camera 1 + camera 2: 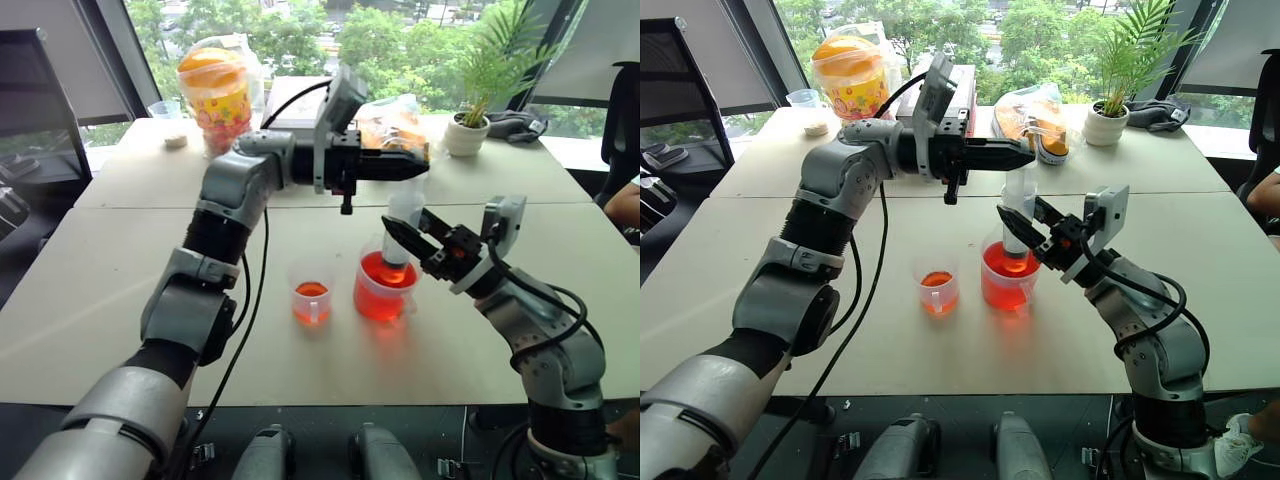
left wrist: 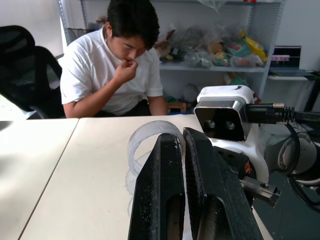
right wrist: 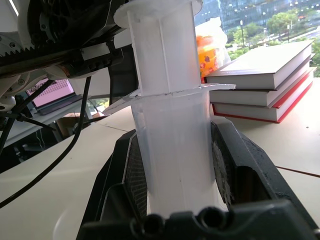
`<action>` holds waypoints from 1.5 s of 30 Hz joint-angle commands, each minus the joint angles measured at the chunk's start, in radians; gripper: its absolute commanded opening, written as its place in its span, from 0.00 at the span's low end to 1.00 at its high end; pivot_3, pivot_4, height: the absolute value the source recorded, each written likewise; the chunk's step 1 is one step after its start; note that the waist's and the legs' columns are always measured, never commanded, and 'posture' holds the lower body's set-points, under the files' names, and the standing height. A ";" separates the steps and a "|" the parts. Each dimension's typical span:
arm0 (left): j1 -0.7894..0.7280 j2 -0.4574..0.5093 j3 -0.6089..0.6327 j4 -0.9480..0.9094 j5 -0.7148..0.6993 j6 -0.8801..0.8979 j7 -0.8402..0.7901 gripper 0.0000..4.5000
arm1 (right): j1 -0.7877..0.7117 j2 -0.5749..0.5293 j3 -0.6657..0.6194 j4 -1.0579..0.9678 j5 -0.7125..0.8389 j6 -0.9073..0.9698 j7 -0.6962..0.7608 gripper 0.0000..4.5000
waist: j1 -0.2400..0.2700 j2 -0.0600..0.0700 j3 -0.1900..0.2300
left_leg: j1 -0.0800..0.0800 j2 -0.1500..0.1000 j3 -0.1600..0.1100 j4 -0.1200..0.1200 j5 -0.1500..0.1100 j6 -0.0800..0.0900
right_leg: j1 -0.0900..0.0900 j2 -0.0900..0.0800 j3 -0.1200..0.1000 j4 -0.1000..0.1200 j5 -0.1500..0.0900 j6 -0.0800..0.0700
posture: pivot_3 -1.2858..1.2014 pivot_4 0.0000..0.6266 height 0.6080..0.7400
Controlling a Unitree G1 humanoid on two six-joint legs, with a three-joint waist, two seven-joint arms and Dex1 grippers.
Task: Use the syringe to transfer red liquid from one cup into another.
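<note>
Head views. Landmark: larger cup point(image 1: 386, 287), wide, clear, holding red liquid point(image 1: 384, 272), standing on the pale surface point(image 1: 120, 300).
- Syringe point(image 1: 1017, 215): upright, its lower end down inside the larger cup, plunger end at the top.
- Right tool point(image 1: 404, 240): reaches in from the right of the larger cup, its two black fingers pinching the syringe barrel above the cup's rim.
- Left tool point(image 1: 408, 166): level, above the larger cup, fingers pressed together at the plunger end of the syringe; whether it grips the plunger cannot be told here.
- Smaller cup point(image 1: 311, 294): just beside the larger cup on its left, apart from it, a little red liquid at the bottom.
- Beyond the larger cup: potted plant point(image 1: 468, 125), snack tub point(image 1: 214, 95), wrapped bag point(image 1: 1034, 115).

Left wrist view.
- Left tool's fingers point(image 2: 160, 195) lie shut side by side, with the round clear plunger flange point(image 2: 150, 142) against them.
- Seated person point(image 2: 117, 60) in a white shirt behind the surface; shelves behind.

Right wrist view.
- Right tool's fingers point(image 3: 130, 175) clamp the clear barrel on both sides; white plunger point(image 3: 162, 45) rises above the barrel's flange.
- Stack of books point(image 3: 265, 75) behind.
</note>
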 commanded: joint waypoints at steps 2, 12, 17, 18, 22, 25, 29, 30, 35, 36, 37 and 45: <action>-0.024 0.025 0.059 -0.059 -0.018 -0.001 0.018 0.14 | -0.034 -0.020 0.026 -0.059 0.039 0.034 0.014 0.31 | -0.001 0.000 0.000 | 0.000 0.000 0.000 0.000 0.000 0.000 | 0.000 0.000 0.000 0.000 0.000 0.000 | 0.52 0.24 1.00; 0.037 0.107 0.070 -0.118 -0.006 0.011 -0.003 0.85 | -0.102 -0.061 -0.033 -0.089 0.097 0.078 -0.022 0.31 | -0.004 0.000 0.000 | 0.000 0.000 0.000 0.000 0.000 0.000 | 0.000 0.000 0.000 0.000 0.000 0.000 | 0.52 0.24 1.00; 0.089 0.197 0.104 -0.188 -0.032 0.071 -0.002 0.85 | -0.110 -0.063 -0.026 -0.095 0.105 0.077 -0.032 0.31 | -0.004 0.000 0.000 | 0.000 0.000 0.000 0.000 0.000 0.000 | 0.000 0.000 0.000 0.000 0.000 0.000 | 0.52 0.24 1.00; 0.105 0.219 0.110 -0.207 -0.034 0.083 0.000 0.85 | -0.112 -0.064 -0.027 -0.096 0.108 0.076 -0.034 0.31 | -0.004 0.000 0.000 | 0.000 0.000 0.000 0.000 0.000 0.000 | 0.000 0.000 0.000 0.001 0.000 0.000 | 0.52 0.24 1.00; 0.149 0.287 0.136 -0.240 -0.028 0.102 0.016 0.85 | -0.136 -0.071 -0.031 -0.105 0.125 0.079 -0.038 0.31 | -0.002 0.000 0.000 | 0.000 0.000 0.000 0.000 0.000 0.000 | -0.001 -0.001 0.000 0.001 0.000 0.000 | 0.52 0.24 1.00; 0.161 0.325 0.152 -0.224 -0.012 0.091 0.030 0.85 | -0.192 -0.083 -0.040 -0.105 0.163 0.097 -0.041 0.31 | -0.001 0.000 0.000 | 0.000 0.000 0.000 0.001 0.000 0.000 | 0.000 -0.001 0.000 0.001 0.000 0.000 | 0.52 0.24 1.00; 0.167 0.379 0.180 -0.182 0.007 0.066 0.053 0.85 | -0.361 -0.077 -0.010 -0.024 0.209 0.114 0.003 0.31 | -0.003 0.000 0.000 | 0.000 0.000 0.000 0.001 0.000 0.000 | 0.000 -0.001 0.000 0.001 0.000 0.000 | 0.52 0.24 1.00; 0.170 0.388 0.183 -0.178 0.012 0.062 0.059 0.85 | -0.400 -0.062 0.003 0.002 0.218 0.116 0.015 0.31 | -0.004 0.000 0.000 | 0.000 0.000 0.000 0.001 0.000 0.000 | 0.000 -0.001 0.000 0.001 0.000 0.000 | 0.52 0.24 1.00; 0.194 0.423 0.193 -0.195 0.013 0.064 0.076 0.85 | -0.454 0.032 0.091 0.092 0.188 0.082 0.069 0.31 | -0.004 0.000 0.000 | 0.000 0.001 -0.001 0.000 0.000 0.000 | -0.001 -0.001 -0.001 0.001 0.000 0.000 | 0.52 0.24 1.00; 0.200 0.431 0.196 -0.209 0.004 0.076 0.077 0.85 | -0.448 0.048 0.107 0.105 0.177 0.069 0.083 0.31 | -0.003 0.000 0.000 | 0.000 0.001 -0.001 0.000 0.000 0.000 | -0.001 -0.001 -0.001 0.001 0.000 0.000 | 0.52 0.24 1.00; 0.205 0.439 0.198 -0.223 -0.004 0.088 0.077 0.85 | -0.442 0.063 0.119 0.117 0.170 0.058 0.097 0.31 | -0.002 0.000 0.000 | -0.001 0.000 -0.001 0.000 0.000 0.000 | -0.002 -0.001 -0.001 0.001 0.000 0.000 | 0.52 0.24 1.00; 0.222 0.514 0.240 -0.326 -0.110 0.247 0.040 0.85 | -0.345 0.111 0.221 0.213 0.039 -0.075 0.209 0.31 | -0.003 0.000 0.000 | -0.001 0.000 -0.001 0.000 0.000 0.000 | -0.002 -0.002 -0.001 0.001 0.000 0.000 | 0.52 0.24 1.00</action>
